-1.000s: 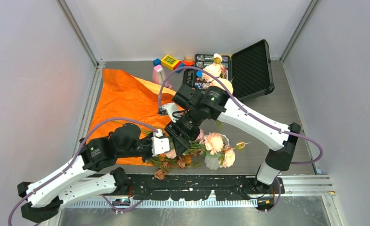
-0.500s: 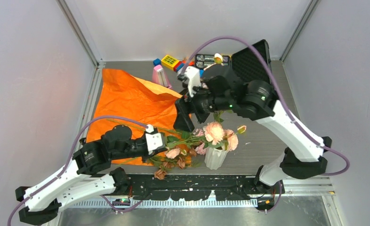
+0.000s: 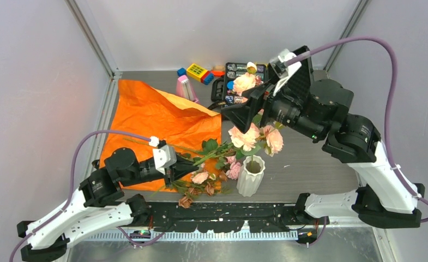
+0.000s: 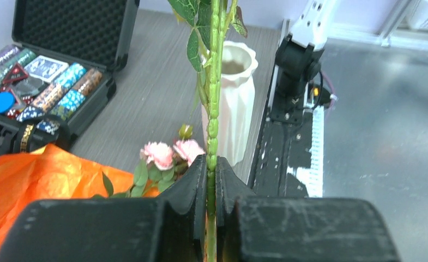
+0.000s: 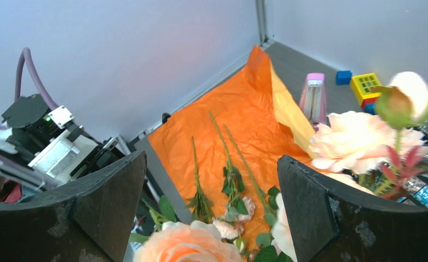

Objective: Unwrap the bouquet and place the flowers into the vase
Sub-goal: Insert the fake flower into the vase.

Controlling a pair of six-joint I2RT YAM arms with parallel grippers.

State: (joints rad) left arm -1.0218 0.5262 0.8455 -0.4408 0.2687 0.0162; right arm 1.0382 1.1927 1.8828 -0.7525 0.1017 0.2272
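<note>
The orange paper [image 3: 151, 117] lies creased and partly folded, with several loose flowers [image 3: 200, 183] at its near edge. The white ribbed vase [image 3: 251, 176] stands just right of them. Peach roses [image 3: 244, 136] hover over its mouth, and a green stem dips into it. My left gripper [image 3: 185, 164] is shut on a long green stem [image 4: 214, 98] that leads toward the vase [image 4: 239, 103]. My right gripper [image 3: 241, 112] hangs open above and behind the roses, with nothing between its fingers [image 5: 315, 207]. A peach rose [image 5: 184, 243] shows below it.
A pink metronome-shaped object [image 3: 184, 87], coloured blocks [image 3: 197, 71] and an open black case [image 3: 288, 79] with small items stand at the back. The frame's walls close in on both sides. The black rail [image 3: 228, 210] runs along the near edge.
My right gripper has opened, let go among the flowers, and swung up and back to the right. The roses now stand higher over the vase. My left gripper still holds its stem.
</note>
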